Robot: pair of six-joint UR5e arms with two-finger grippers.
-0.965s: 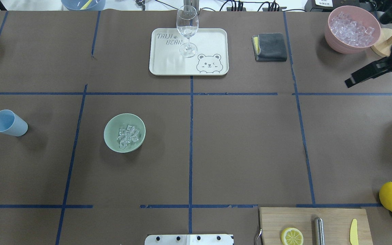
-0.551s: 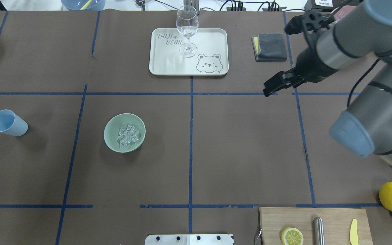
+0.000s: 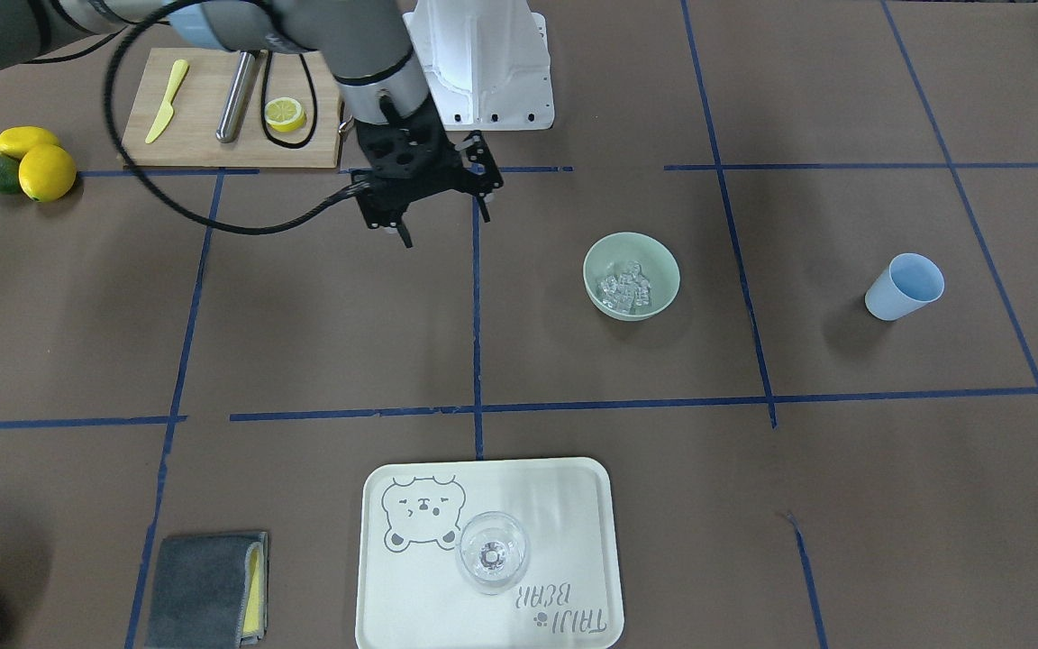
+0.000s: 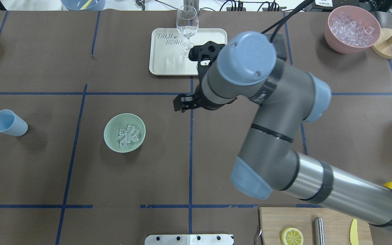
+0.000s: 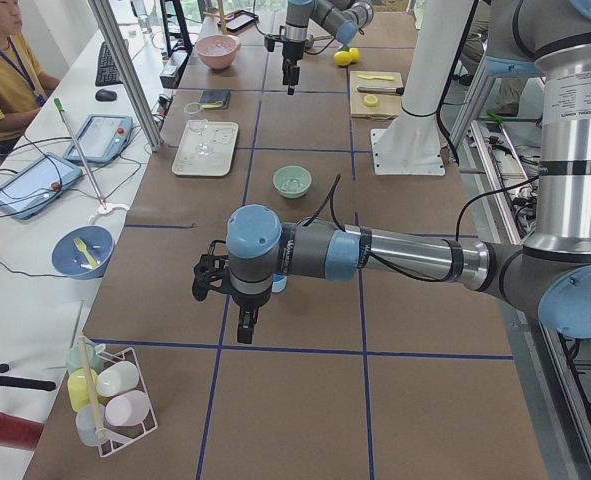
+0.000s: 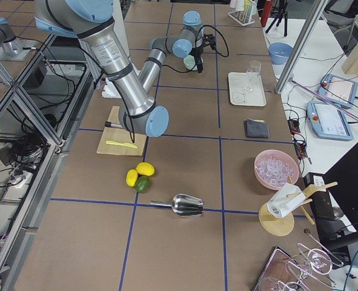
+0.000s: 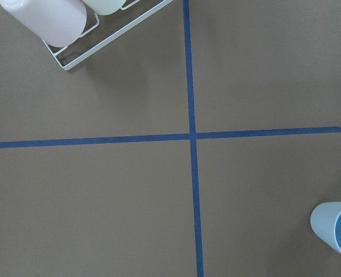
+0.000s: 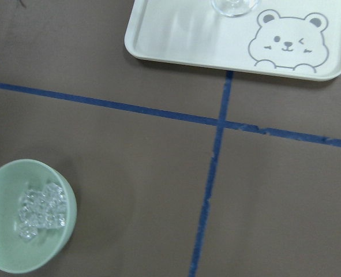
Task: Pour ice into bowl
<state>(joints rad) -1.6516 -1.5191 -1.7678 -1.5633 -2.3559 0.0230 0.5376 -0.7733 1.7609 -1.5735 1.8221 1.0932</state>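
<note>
Since a sec ago the right arm (image 4: 277,112) has swung in fast. It was out at the far right by the pink bowl (image 4: 332,40); now it covers mid-tabletop (image 4: 131,177), and the right gripper (image 4: 181,103) hangs over the centre tape line (image 4: 191,153). Bowls, ice, cup and glass haven't shifted.

L to R in the overhead view: blue cup (image 4: 9,123) stands alone far left. Only the side views show the left gripper (image 5: 244,333), hanging above bare tabletop just beside that cup. Its jaws are spread wide.

Next is the green bowl (image 4: 111,126) w/ the ice (image 4: 128,136) heaped in its bottom, all inside the rim, none seen on the tabletop. So the pour looks done, imo.

Then the right gripper, near the green bowl but apart from it, up in the air. Nothing seen in its jaws. They're spread wide.

Behind it sits the tray (image 4: 162,64) w/ the wine glass (image 4: 187,24) upright on it. The arm's wrist overlaps the tray's near corner in that view; height gap unclear.

Risks:
- Big, quick arm near two tippy things.
- If the wrist sweeps low toward the tray, it could clip the glass stem and topple or break it.
- If the right gripper carries on to the green bowl and drops, it could shove the rim and spill ice.
- The left arm (image 5: 395,255) could knock the cup over if it comes down.
</note>
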